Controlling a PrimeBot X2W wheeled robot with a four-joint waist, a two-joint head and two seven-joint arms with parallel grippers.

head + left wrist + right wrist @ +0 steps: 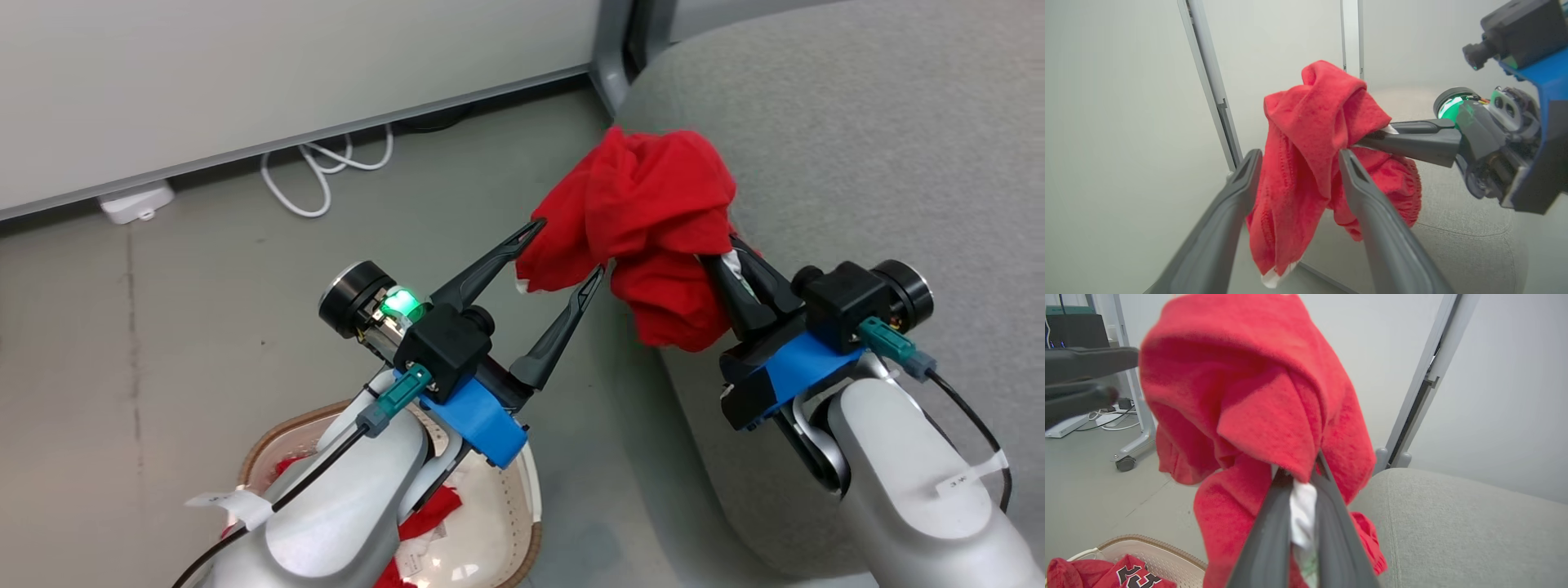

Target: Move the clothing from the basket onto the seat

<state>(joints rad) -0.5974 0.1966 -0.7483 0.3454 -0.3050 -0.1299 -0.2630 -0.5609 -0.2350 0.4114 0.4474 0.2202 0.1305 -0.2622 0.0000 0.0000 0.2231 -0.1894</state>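
Note:
A bunched red garment (pixel 645 212) hangs in the air over the rounded edge of the grey sofa (pixel 865 163). My right gripper (pixel 727 273) is shut on it, with white trim pinched between the fingers (pixel 1274 522). From the left, my left gripper (pixel 569 251) stands open, its two fingertips at the cloth's left edge; a fold of the garment (pixel 1306 134) hangs between them. The cream basket (pixel 506 523) sits on the floor under my left arm. In it lies the second red garment (pixel 1131 573), showing black-and-white number 23.
A white cable (pixel 322 175) and a white power strip (pixel 135 202) lie on the grey floor by the wall. A grey post (pixel 608 65) stands at the sofa's far corner. A wheeled frame leg (pixel 1126 461) stands on the floor beyond the basket.

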